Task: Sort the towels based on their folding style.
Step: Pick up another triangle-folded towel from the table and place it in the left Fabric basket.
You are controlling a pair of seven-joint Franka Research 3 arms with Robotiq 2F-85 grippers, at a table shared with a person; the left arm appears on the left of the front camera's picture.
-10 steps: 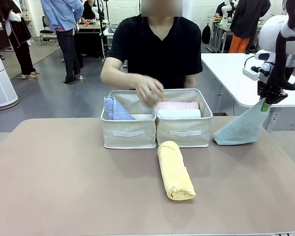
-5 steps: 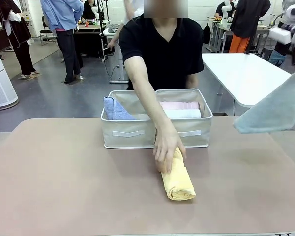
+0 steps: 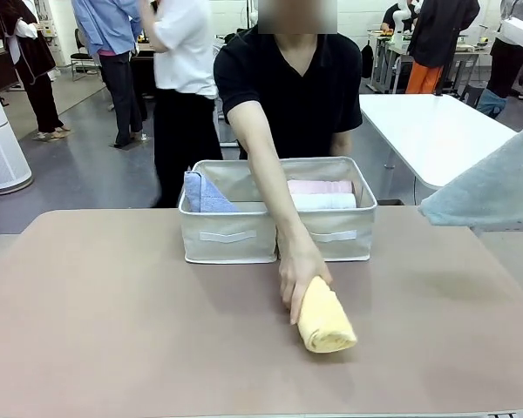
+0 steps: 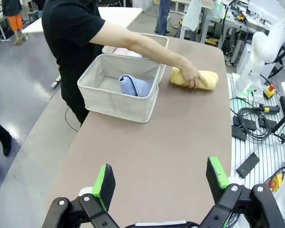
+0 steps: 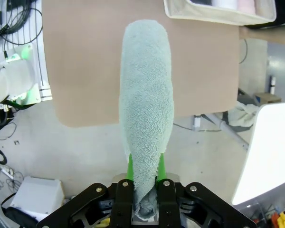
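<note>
My right gripper (image 5: pixel 145 172) is shut on the pale teal-grey towel (image 5: pixel 145 104), which hangs in the air beyond the table's right edge (image 3: pixel 495 190). On the table in front of the bins lies a yellow rolled towel (image 3: pixel 326 320), with the person's hand (image 3: pixel 298 272) resting on its far end. The left bin (image 3: pixel 227 237) holds a lavender-blue folded towel (image 3: pixel 204 193). Pink (image 3: pixel 319 186) and white (image 3: pixel 324 201) rolled towels lie in the right bin (image 3: pixel 333 237). My left gripper (image 4: pixel 160 179) stands open above the near left part of the table, holding nothing.
The brown tabletop (image 3: pixel 113 313) is bare on its left half and along the front. A white table (image 3: pixel 418 131) stands behind at the right. Cables and a robot base (image 4: pixel 256 71) sit past the table's edge in the left wrist view.
The teal-grey towel has risen off the table and swung out to the right with my right arm. The person's hand came down onto the yellow towel and turned it slightly.
</note>
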